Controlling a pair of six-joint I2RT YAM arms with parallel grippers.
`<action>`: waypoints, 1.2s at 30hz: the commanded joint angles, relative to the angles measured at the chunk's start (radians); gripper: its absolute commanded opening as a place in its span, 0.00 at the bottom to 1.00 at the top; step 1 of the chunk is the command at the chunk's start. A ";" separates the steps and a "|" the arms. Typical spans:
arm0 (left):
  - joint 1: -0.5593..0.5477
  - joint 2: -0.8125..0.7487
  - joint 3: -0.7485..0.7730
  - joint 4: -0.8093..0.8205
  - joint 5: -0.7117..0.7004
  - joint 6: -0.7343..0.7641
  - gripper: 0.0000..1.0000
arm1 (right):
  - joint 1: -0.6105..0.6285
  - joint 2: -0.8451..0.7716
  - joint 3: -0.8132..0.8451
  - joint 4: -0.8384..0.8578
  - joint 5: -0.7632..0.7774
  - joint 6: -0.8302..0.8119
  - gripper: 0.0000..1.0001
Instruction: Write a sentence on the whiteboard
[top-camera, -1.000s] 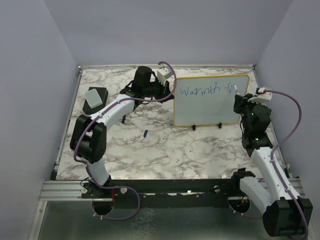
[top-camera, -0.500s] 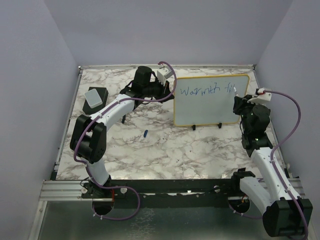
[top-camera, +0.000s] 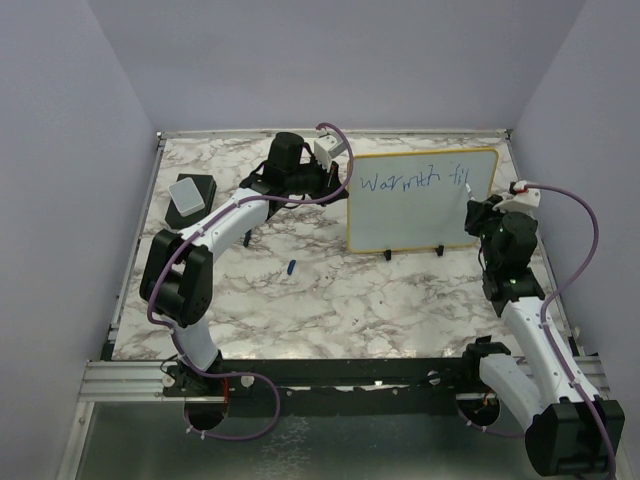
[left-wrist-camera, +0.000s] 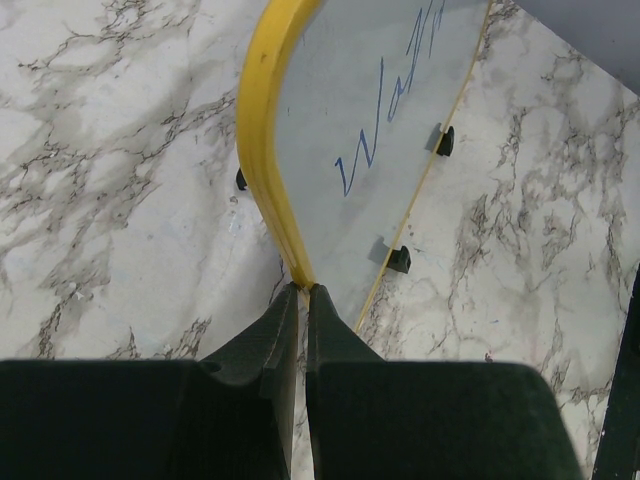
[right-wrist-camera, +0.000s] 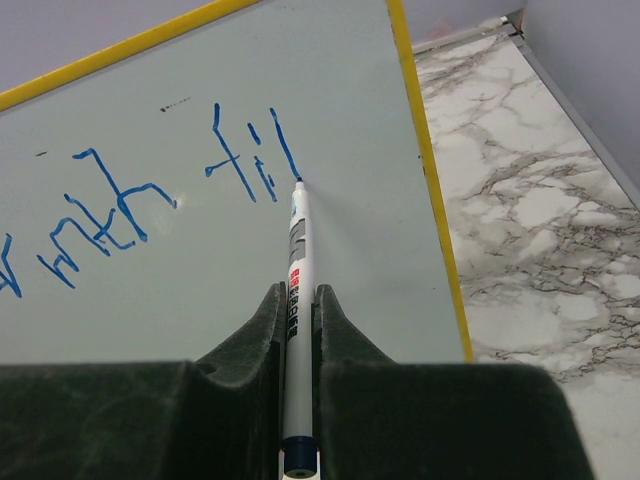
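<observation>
The whiteboard stands upright on its black feet at the back right of the marble table. The sentence is thin blue writing reading about "Warmth fil" in one line. My left gripper is shut on the board's yellow left frame, seen close in the left wrist view. My right gripper is shut on a white marker. The marker's tip touches the board at the lower end of the last stroke, beside "fil".
A grey-topped black eraser block lies at the back left. A small blue marker cap lies on the table in front of the board. Purple walls close in three sides, and a metal rail runs along the near edge.
The right gripper has slid the marker down the board. New blue strokes after the "f" have appeared. The left gripper and the board have not moved.
</observation>
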 joint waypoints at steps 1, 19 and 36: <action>-0.006 -0.023 0.009 -0.044 -0.001 0.019 0.00 | -0.008 -0.014 -0.011 -0.037 0.053 0.008 0.01; -0.006 -0.024 0.010 -0.043 -0.001 0.021 0.00 | -0.008 -0.046 0.072 0.047 0.002 -0.045 0.01; -0.006 -0.026 0.008 -0.045 -0.003 0.022 0.00 | -0.018 0.047 0.098 0.119 -0.007 -0.079 0.01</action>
